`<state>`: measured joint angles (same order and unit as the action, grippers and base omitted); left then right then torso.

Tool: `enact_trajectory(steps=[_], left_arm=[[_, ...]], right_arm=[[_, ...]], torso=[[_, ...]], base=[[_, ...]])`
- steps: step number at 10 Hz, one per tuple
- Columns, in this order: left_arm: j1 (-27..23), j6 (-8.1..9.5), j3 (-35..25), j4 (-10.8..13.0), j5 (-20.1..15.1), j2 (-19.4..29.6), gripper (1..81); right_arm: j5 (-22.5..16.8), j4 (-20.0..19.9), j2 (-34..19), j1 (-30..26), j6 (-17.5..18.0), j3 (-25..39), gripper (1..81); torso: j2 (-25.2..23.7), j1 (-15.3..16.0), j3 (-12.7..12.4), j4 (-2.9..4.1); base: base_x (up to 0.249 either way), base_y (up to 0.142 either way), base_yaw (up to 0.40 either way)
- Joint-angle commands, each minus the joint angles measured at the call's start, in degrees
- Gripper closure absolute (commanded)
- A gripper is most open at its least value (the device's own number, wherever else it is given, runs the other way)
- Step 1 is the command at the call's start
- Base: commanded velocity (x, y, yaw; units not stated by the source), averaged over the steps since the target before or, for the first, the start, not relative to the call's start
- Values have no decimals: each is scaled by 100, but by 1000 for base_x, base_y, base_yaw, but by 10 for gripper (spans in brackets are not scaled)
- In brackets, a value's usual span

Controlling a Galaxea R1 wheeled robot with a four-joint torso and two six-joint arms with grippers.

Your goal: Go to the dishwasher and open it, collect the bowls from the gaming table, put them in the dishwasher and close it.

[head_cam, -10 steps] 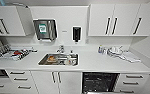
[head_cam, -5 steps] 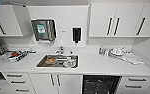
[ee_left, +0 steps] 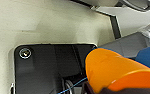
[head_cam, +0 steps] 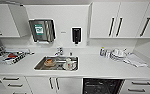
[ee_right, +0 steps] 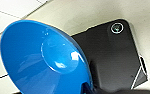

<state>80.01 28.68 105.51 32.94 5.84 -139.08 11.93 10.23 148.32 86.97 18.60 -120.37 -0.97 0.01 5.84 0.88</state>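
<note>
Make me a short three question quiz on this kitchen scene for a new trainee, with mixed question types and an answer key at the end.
1. True or false: the dishwasher under the counter stands open, its dark inside showing.
2. Multiple choice: which bowl shows large in the right wrist view? A) red B) blue C) white
3. Fill in: the orange bowl shows up close in the ______ wrist view.

Key:
1. True; dark racks show below the counter, right of the sink.
2. B, the blue bowl.
3. Left.
</note>
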Motion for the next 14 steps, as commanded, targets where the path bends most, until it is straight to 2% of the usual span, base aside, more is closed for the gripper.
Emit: enact_trajectory(steps=[1, 6, 13, 14], left_arm=[[-270, -12, -109, 37, -144, 170, 811], [-270, -12, -109, 37, -144, 170, 811], [-244, -12, -127, 29, -136, 152, 811], [-271, -12, -153, -7, -127, 169, 811]], right_arm=[[-209, 93, -160, -236, -23, 103, 811], [-209, 102, -142, -262, -32, 85, 811], [-218, 102, -98, -254, -23, 41, 811], [-218, 102, -98, -254, -23, 49, 811]], torso=[[0, 0, 0, 0], [0, 0, 0, 0], [2, -1, 2, 0], [2, -1, 329, -120]], base=[[123, 0, 0], [100, 0, 0], [0, 0, 0], [0, 0, 0]])
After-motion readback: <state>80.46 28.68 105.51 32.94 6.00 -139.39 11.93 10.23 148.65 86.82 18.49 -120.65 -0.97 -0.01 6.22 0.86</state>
